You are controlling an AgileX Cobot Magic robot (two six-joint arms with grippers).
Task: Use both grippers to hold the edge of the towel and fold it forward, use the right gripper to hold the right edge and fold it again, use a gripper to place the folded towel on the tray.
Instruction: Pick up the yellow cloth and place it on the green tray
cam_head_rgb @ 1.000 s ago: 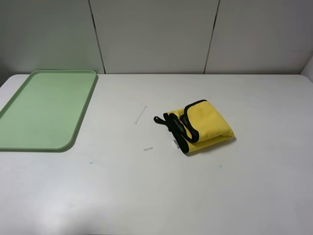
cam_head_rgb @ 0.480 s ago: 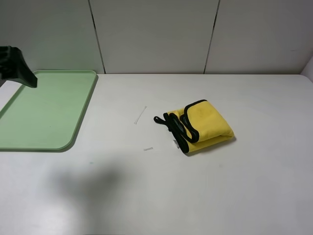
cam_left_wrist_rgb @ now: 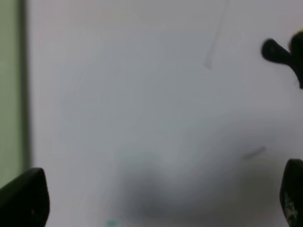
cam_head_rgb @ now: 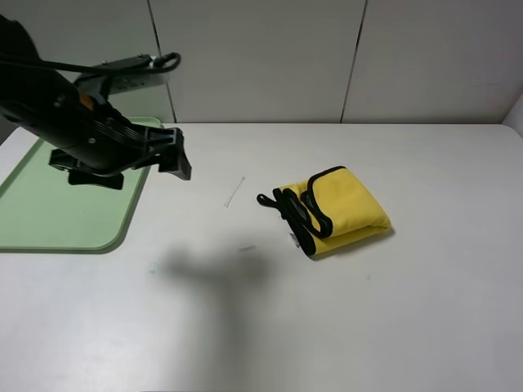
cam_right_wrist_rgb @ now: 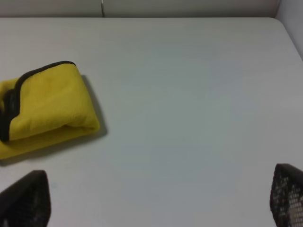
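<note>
The yellow towel [cam_head_rgb: 335, 211] lies folded into a thick bundle on the white table, right of the middle, with its black edge [cam_head_rgb: 315, 214] bunched on its left side. It also shows in the right wrist view [cam_right_wrist_rgb: 47, 104]. The mint-green tray [cam_head_rgb: 49, 212] sits at the far left with nothing on it. My left gripper [cam_head_rgb: 176, 155] hovers over the tray's right rim, well left of the towel, open and empty [cam_left_wrist_rgb: 158, 196]. My right gripper [cam_right_wrist_rgb: 156, 196] is open and empty, away from the towel, and is out of the exterior view.
Two small white strips [cam_head_rgb: 235, 192] [cam_head_rgb: 248, 248] lie on the table between the tray and the towel. The towel's black loop [cam_left_wrist_rgb: 274, 51] and the tray's rim [cam_left_wrist_rgb: 9, 85] show in the left wrist view. Grey wall panels stand behind the table.
My left arm has come in from the far left and moved right over the tray towards the table's middle. The towel has not moved.
</note>
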